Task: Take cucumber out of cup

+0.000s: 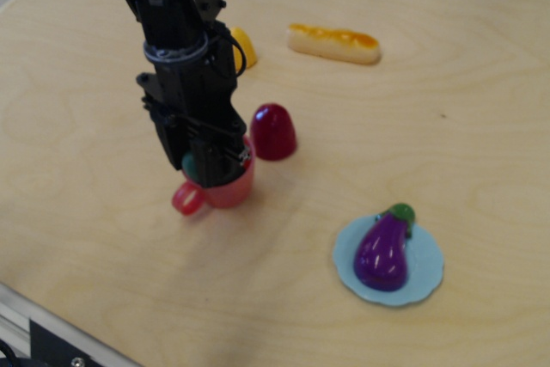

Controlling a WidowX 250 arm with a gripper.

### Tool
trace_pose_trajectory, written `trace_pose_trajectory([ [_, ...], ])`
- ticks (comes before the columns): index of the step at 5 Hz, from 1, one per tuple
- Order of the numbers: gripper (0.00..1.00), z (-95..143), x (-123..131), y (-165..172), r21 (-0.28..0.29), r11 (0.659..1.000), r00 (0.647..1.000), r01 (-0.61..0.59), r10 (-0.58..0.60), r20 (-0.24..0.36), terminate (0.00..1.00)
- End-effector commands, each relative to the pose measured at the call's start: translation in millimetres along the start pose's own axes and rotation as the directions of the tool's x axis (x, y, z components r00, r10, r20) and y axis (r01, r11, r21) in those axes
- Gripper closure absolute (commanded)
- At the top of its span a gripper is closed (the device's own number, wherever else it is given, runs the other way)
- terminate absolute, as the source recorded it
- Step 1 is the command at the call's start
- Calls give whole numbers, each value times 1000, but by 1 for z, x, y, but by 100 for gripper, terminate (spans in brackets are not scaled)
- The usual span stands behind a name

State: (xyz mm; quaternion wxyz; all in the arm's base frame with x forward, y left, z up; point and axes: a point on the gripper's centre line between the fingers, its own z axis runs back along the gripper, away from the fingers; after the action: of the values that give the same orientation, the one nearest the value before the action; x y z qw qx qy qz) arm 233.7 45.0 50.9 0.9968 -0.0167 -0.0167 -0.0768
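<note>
observation.image looks down on the black pincer [204, 169], which is sunk right into the mouth of the cup [225, 188] — a small salmon-red plastic one with a loop handle poking out toward the left. The cucumber [187, 162] only shows as a sliver of dark teal-green, smooth and rounded, at the cup's rim, just left of the pincer's fingers. So it's in the cup, mostly hidden by the black hardware. Honestly can't tell how far apart the fingers are or whether they've got hold of the cucumber; the frame is blurry there.

The table [447, 83] is pale plywood with visible grain. Just beside the cup, to the right, sits a glossy dark red dome [273, 131]. Further back there's a bread roll [334, 43] and a yellow corn piece [243, 47], half hidden behind the arm. Near the front right, a purple eggplant [382, 250] lies on a light blue plate [428, 274].
</note>
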Motion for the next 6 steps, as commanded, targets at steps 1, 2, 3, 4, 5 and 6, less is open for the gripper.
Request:
trace_pose_trajectory([
  [1, 100, 61, 23, 0, 70, 996, 994, -49, 41, 102, 0],
  [2, 100, 87, 30, -5, 95, 993, 991, -69, 57, 121, 0],
  [3, 100, 105, 40, -23, 47, 998, 988, -52, 45, 150, 0],
  [4, 100, 95, 61, -32, -11, 1000, 991, -18, 20, 131, 0],
  [5, 100, 82, 78, -20, 5, 998, 992, -59, 58, 114, 0],
  [6, 100, 71, 94, 0, 2, 995, 989, -98, 97, 116, 0],
])
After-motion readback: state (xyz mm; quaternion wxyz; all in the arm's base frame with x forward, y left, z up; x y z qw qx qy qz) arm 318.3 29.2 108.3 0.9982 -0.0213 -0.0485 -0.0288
